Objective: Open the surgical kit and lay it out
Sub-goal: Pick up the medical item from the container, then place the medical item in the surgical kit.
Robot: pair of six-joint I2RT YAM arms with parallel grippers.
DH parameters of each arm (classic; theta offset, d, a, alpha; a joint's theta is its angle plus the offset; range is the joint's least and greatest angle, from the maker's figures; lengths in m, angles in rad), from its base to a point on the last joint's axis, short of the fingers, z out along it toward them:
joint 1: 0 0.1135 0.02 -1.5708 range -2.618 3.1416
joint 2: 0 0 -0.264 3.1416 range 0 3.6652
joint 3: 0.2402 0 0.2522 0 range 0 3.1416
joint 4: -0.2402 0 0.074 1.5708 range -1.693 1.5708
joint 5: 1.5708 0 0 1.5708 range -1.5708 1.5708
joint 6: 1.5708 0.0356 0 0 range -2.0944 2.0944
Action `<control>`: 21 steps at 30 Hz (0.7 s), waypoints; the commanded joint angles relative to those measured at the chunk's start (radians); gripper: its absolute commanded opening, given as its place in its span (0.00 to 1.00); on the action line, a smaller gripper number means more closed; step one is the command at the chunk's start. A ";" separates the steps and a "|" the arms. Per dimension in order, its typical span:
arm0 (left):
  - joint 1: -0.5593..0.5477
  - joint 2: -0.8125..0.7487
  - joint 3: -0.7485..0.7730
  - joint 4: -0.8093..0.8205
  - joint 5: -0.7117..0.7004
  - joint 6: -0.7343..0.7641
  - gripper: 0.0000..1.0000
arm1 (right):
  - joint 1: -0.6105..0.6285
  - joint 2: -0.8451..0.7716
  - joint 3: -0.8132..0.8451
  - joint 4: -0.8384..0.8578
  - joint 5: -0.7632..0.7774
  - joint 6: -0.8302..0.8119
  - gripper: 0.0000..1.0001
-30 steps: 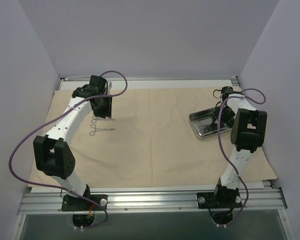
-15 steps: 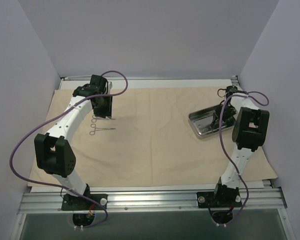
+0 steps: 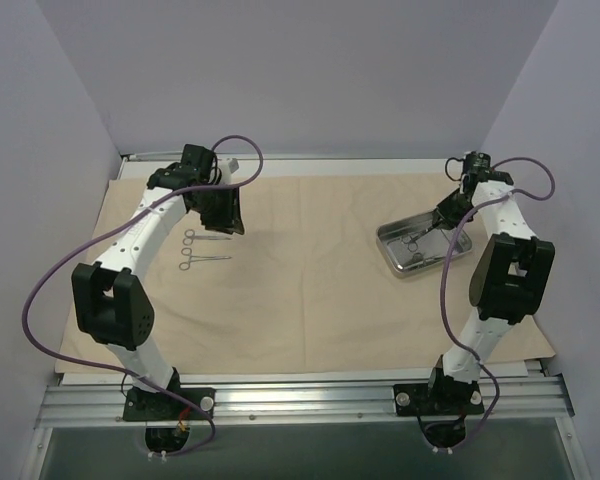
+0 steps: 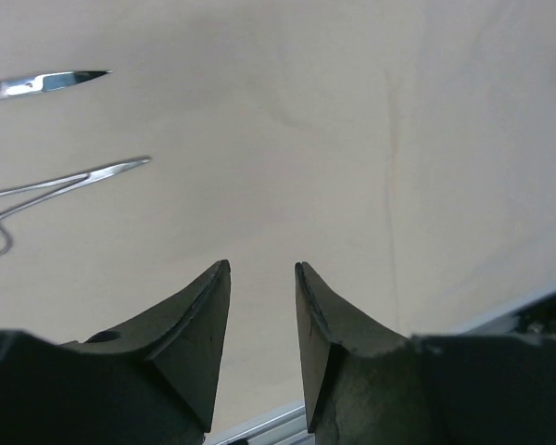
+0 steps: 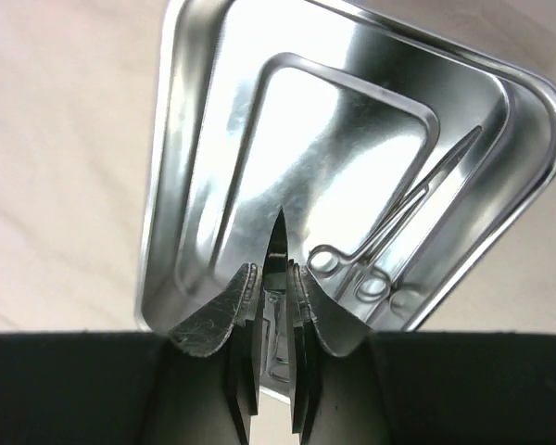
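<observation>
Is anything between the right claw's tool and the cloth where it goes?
Nothing visible does. From the right claw, shut on a tool over the tray, bare cloth runs to the two laid-out tools; the left claw hovers beside them.

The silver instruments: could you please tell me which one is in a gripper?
The instrument pinched in the right gripper over the steel tray; another instrument lies in the tray, two more lie free on the cloth.
</observation>
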 commanded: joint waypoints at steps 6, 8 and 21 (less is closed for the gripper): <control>-0.004 -0.011 -0.045 0.186 0.423 -0.071 0.45 | 0.085 -0.147 0.118 -0.061 -0.072 -0.103 0.00; -0.007 -0.019 -0.058 0.211 0.466 -0.079 0.46 | 0.131 -0.152 0.137 -0.063 -0.089 -0.109 0.00; -0.072 -0.039 -0.141 0.475 0.646 -0.249 0.63 | 0.456 0.027 0.394 -0.029 -0.329 -0.103 0.00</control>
